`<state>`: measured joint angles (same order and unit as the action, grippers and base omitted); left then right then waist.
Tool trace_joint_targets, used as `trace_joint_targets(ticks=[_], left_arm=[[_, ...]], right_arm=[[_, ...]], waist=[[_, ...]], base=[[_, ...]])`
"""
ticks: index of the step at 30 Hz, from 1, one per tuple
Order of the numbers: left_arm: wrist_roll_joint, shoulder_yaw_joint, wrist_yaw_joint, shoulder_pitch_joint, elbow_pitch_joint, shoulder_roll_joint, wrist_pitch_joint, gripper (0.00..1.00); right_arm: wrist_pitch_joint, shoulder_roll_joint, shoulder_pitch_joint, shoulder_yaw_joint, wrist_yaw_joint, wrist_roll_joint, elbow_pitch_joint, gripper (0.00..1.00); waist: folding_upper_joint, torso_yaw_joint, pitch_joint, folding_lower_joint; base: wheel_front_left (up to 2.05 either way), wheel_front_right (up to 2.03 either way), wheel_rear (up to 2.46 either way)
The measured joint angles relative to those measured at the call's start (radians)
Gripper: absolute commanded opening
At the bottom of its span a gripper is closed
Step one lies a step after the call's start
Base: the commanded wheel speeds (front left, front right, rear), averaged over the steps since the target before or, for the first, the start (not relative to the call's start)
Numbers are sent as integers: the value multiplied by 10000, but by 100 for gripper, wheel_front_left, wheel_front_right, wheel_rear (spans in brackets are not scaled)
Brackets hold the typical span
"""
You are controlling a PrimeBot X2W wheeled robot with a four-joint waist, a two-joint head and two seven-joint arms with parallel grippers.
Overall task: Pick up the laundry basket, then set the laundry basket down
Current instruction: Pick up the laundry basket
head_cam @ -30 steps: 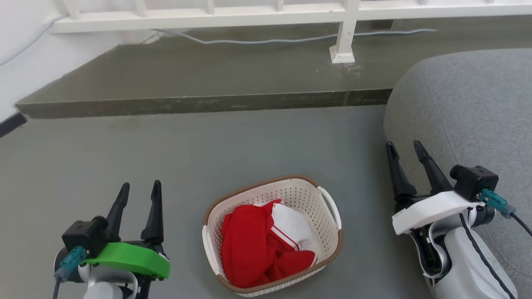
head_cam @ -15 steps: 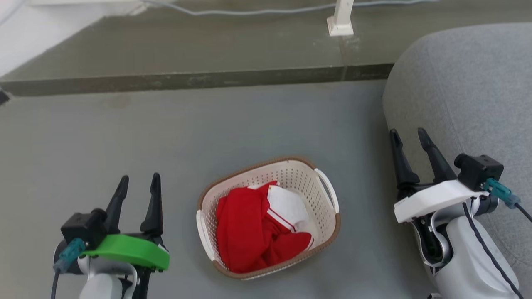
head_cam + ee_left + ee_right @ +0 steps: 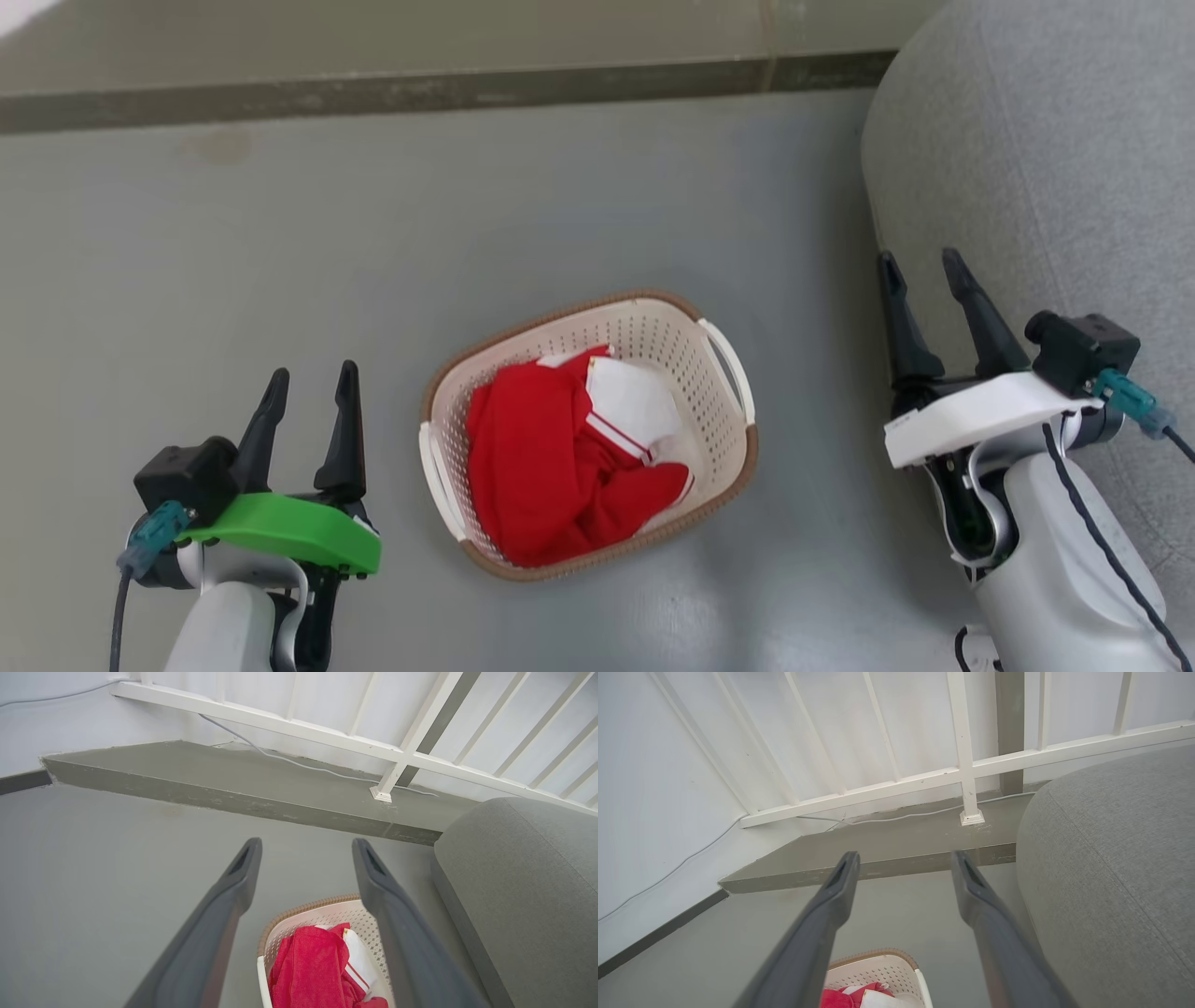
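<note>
Listing from the robot outward.

- left gripper [image 3: 313, 373], green mount: fingers spread and empty, hovering left of the basket [image 3: 653, 338] and clear of it.
- right gripper [image 3: 918, 258], white mount: fingers parted, nothing between them. It is right of the basket and just beside the sofa [image 3: 1027, 140]. A small dark mark on the mount is too small to read.
- basket: upright on the floor [image 3: 280, 233] between the two grippers, touched by neither, set at a slant. It has cream perforated walls, a brown rim and a white handle on each side.
- contents: red garment [image 3: 532, 467], crumpled, with a white piece [image 3: 635, 401] edged by a red stripe.
- floor: grey, smooth.
- sofa: grey fabric, rounded, at the right.
- step [image 3: 280, 777]: raised ledge beyond the floor, darker along its front edge.
- railing [image 3: 327, 732]: white, one post standing on the step.
- cable [image 3: 303, 765]: pale, lying along the step under the railing.
</note>
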<state>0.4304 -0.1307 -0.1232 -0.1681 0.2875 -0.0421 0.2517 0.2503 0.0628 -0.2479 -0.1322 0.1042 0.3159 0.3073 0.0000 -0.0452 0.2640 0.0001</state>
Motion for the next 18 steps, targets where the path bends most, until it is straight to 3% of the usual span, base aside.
trace_joint_targets(ticks=[18], left_arm=[[706,-251,-8,-1696,2552,50,-355,100]], right_arm=[[2,-15,-995,-15,94,-17,-249,100]], waist=[[0,-196,2045,0]], base=[[0,0,0]])
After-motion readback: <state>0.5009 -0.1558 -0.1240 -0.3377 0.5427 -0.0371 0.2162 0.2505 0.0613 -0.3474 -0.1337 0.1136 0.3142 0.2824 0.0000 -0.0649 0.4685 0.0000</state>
